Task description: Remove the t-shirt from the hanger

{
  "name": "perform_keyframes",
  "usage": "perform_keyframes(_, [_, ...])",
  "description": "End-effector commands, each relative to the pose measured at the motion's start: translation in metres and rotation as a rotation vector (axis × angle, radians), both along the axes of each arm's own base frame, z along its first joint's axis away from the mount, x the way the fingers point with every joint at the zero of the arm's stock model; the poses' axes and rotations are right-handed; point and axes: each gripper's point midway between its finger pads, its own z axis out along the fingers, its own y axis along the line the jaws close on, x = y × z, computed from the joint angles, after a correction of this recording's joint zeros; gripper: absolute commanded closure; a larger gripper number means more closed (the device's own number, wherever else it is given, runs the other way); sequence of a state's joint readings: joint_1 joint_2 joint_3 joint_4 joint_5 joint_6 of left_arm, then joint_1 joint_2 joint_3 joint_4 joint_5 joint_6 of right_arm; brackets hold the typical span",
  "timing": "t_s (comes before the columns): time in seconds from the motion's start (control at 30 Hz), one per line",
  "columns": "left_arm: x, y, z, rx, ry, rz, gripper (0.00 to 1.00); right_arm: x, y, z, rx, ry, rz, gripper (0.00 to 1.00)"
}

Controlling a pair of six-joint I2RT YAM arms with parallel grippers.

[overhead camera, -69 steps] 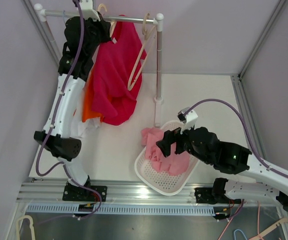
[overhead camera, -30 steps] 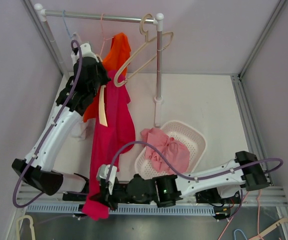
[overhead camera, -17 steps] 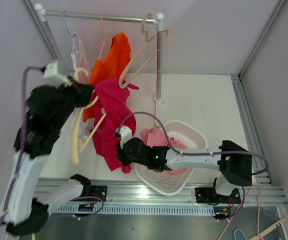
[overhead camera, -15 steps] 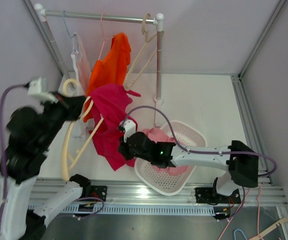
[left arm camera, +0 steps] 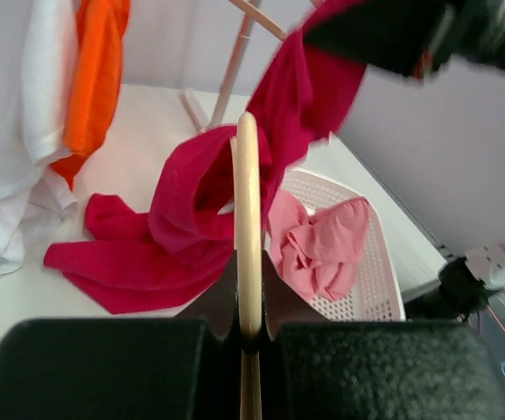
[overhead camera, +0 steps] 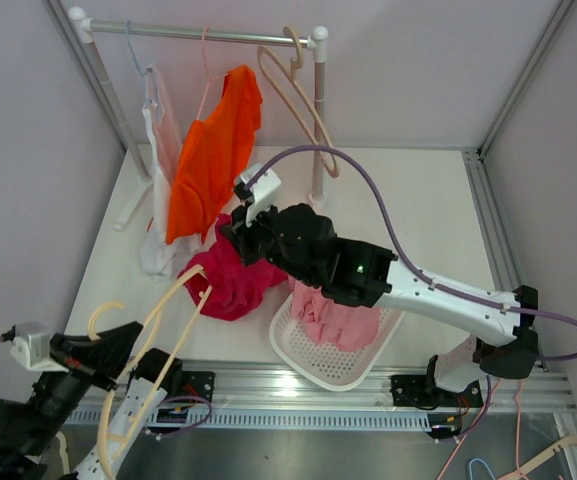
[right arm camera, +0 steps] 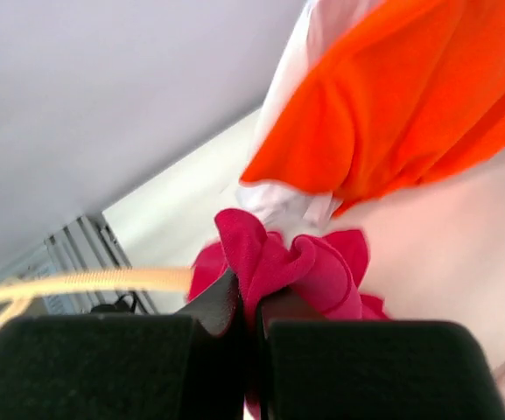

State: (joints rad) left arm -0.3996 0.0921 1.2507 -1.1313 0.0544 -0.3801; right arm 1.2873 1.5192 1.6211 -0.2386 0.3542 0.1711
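Note:
The crimson t-shirt point(overhead camera: 230, 288) lies bunched on the table, one end pulled up by my right gripper point(overhead camera: 232, 232). In the right wrist view that gripper point(right arm camera: 254, 302) is shut on a fold of the t-shirt point(right arm camera: 298, 262). My left gripper point(overhead camera: 106, 354) sits low at the near left, shut on the beige wooden hanger point(overhead camera: 160, 328). The left wrist view shows the hanger point(left arm camera: 248, 210) clamped between the jaws of the left gripper point(left arm camera: 249, 302), its far end still wrapped in the t-shirt point(left arm camera: 191, 236).
A clothes rail point(overhead camera: 198, 35) at the back carries an orange shirt point(overhead camera: 213, 140), a white garment point(overhead camera: 158, 130) and an empty hanger point(overhead camera: 303, 90). A white basket point(overhead camera: 353, 365) holding pink cloth point(overhead camera: 330, 318) stands right of the t-shirt, under the right arm.
The left arm has drawn the hanger down toward the near left corner. The right gripper has carried its fold of t-shirt up and back, and the shirt has slid toward the hanger's tip.

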Motion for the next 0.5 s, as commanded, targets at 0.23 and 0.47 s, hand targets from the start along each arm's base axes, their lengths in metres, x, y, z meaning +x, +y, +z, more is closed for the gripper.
perform_keyframes(0.23, [-0.086, -0.020, 0.000, -0.056, -0.287, -0.259, 0.99, 0.013, -0.024, 0.172, 0.149, -0.290, -0.078, 1.00])
perform_keyframes(0.47, [-0.135, -0.015, 0.024, -0.082, -0.501, -0.305, 0.99, 0.025, -0.057, 0.219, 0.197, -0.419, -0.210, 1.00])
